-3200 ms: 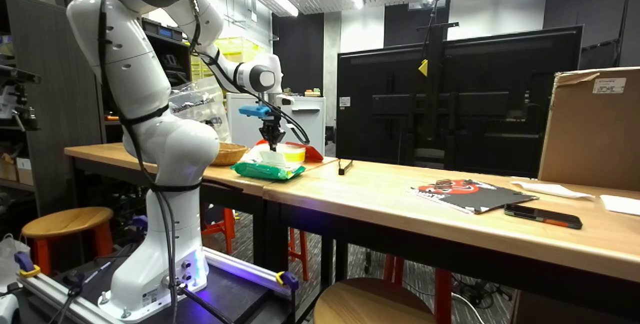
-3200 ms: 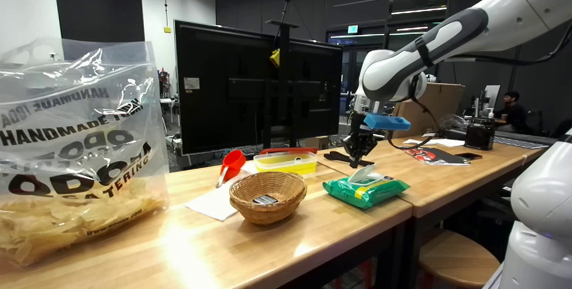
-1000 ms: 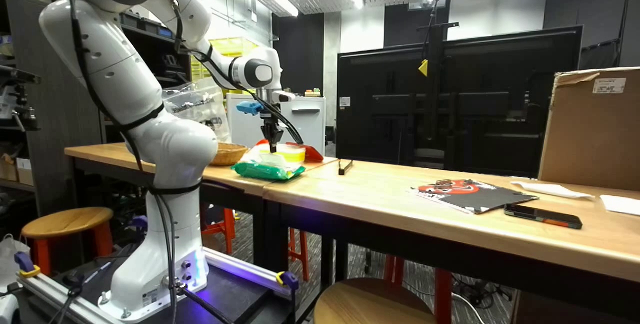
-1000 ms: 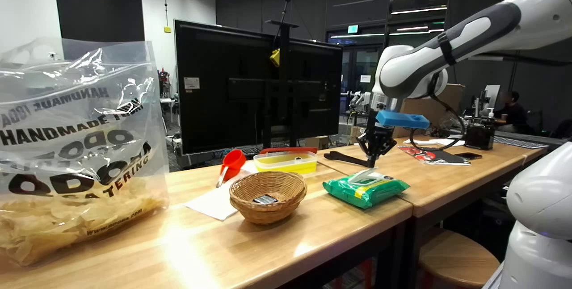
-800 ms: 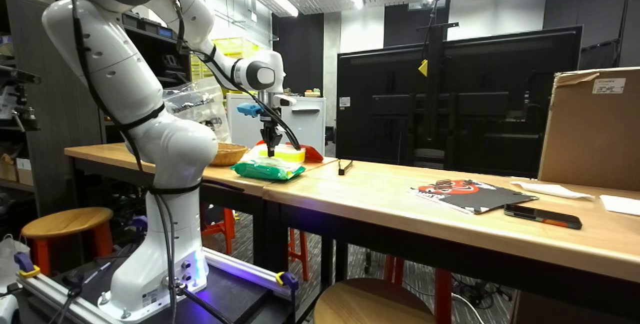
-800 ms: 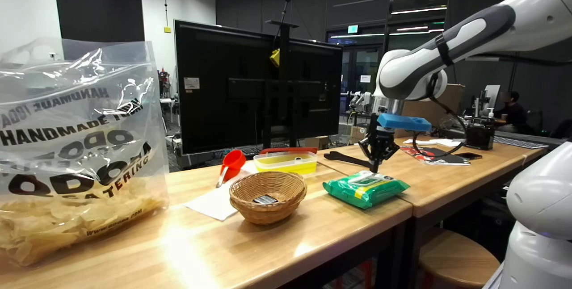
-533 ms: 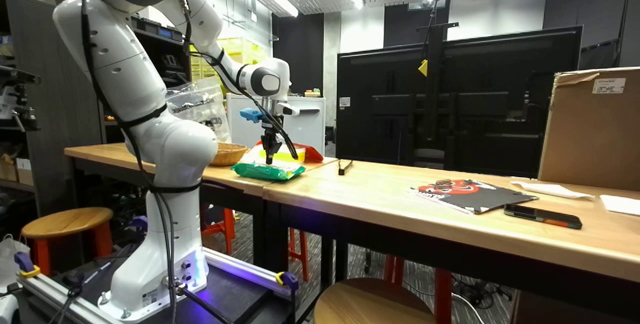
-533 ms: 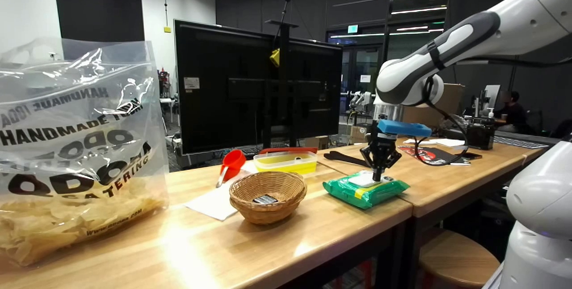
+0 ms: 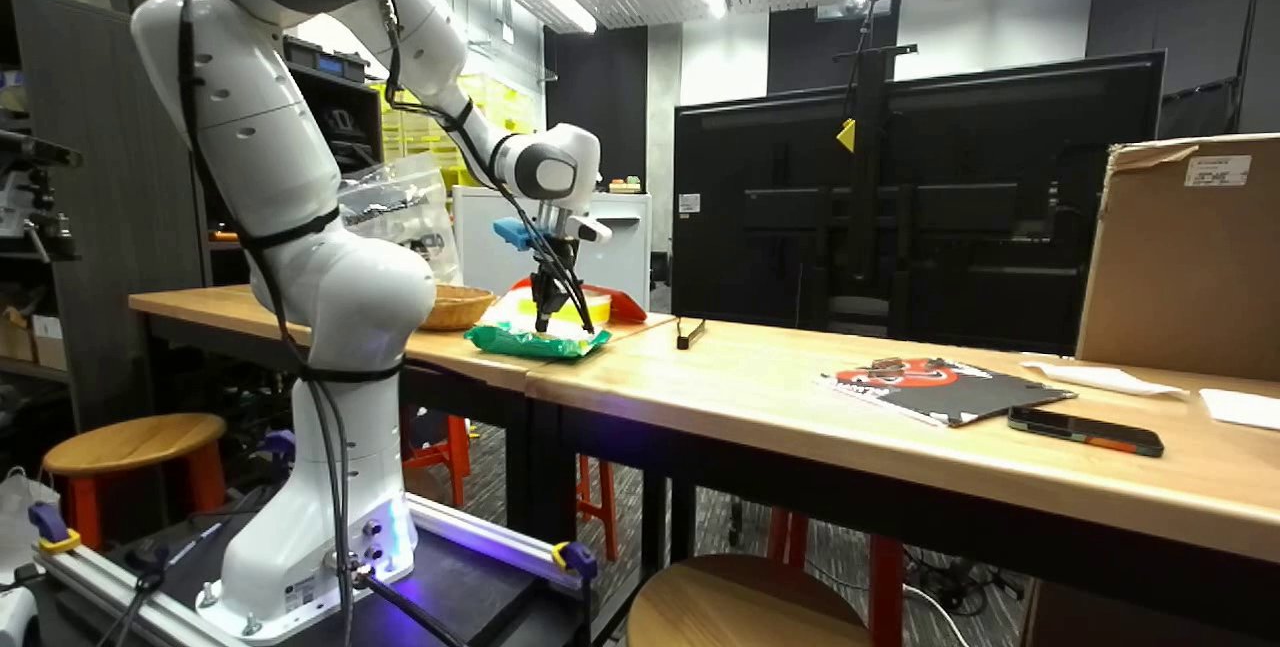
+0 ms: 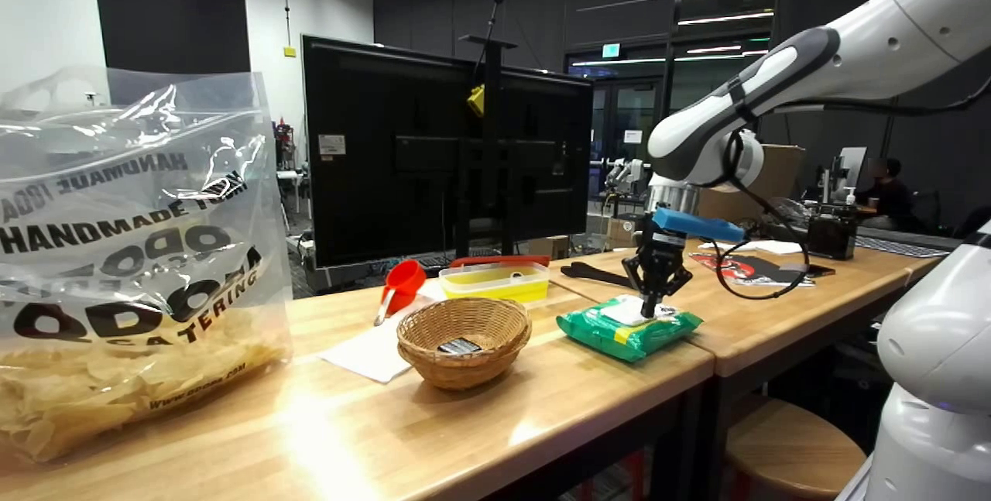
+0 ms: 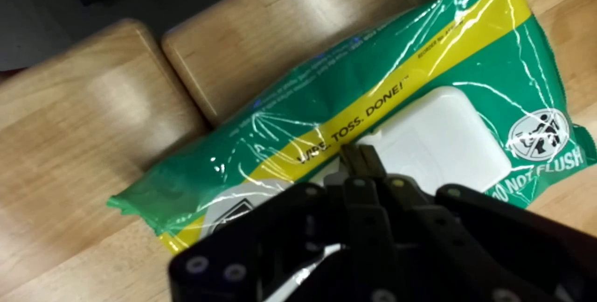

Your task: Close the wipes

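Note:
The wipes, a green soft pack with a yellow band (image 9: pixel 530 341), lie on the table below my gripper in both exterior views (image 10: pixel 596 331). Its white lid (image 11: pixel 438 138) lies flat on top of the pack in the wrist view and in an exterior view (image 10: pixel 622 310). My gripper (image 11: pixel 358 149) is shut with its fingertips together and nothing between them. It points down over the lid's edge beside the yellow band, and looks to be pressing on it in both exterior views (image 9: pixel 542 325) (image 10: pixel 649 310). Part of the lid is hidden behind the fingers.
A wicker basket (image 10: pixel 464 342) stands beside the pack. A yellow clear-walled container (image 10: pixel 495 283), a red scoop (image 10: pixel 403 284) and a black tool (image 10: pixel 596 274) lie behind. A large clear chip bag (image 10: pixel 139 269) stands at the far end. A gap (image 11: pixel 182 78) divides two tabletops near the pack.
The lid stood tilted up at first and now lies flat. My shut gripper has come down over it to the edge nearer the robot. The pack has shifted slightly.

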